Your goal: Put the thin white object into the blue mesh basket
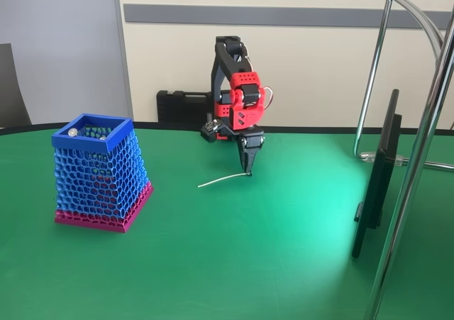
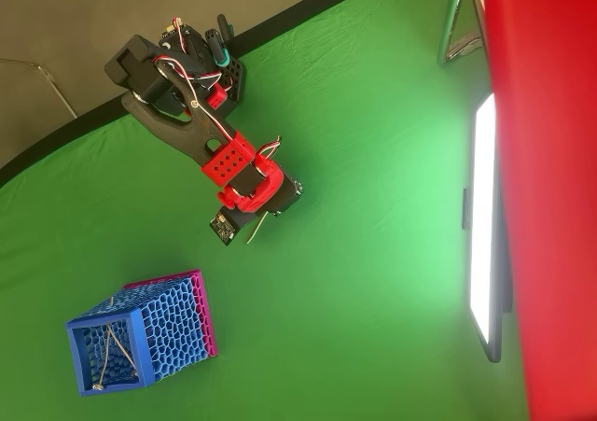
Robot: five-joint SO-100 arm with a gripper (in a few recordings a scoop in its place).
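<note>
The thin white object (image 1: 221, 180) is a slim curved strip on the green table, its left end resting on the cloth and its right end meeting my fingertips. My red and black gripper (image 1: 249, 169) points straight down with its jaws together on that right end. In the overhead view the thin white object (image 2: 254, 231) sticks out from under the gripper (image 2: 264, 214). The blue mesh basket (image 1: 100, 169) with a magenta base band stands upright well to the left in the fixed view, and below left of the arm as the basket (image 2: 173, 325) appears from overhead.
A small silver ball (image 1: 72, 131) sits at the basket's rim, and pale strips (image 2: 104, 348) lie inside it. A dark monitor (image 1: 378, 179) and chrome stand poles (image 1: 424, 128) occupy the right. A black case (image 1: 181, 108) sits behind the arm.
</note>
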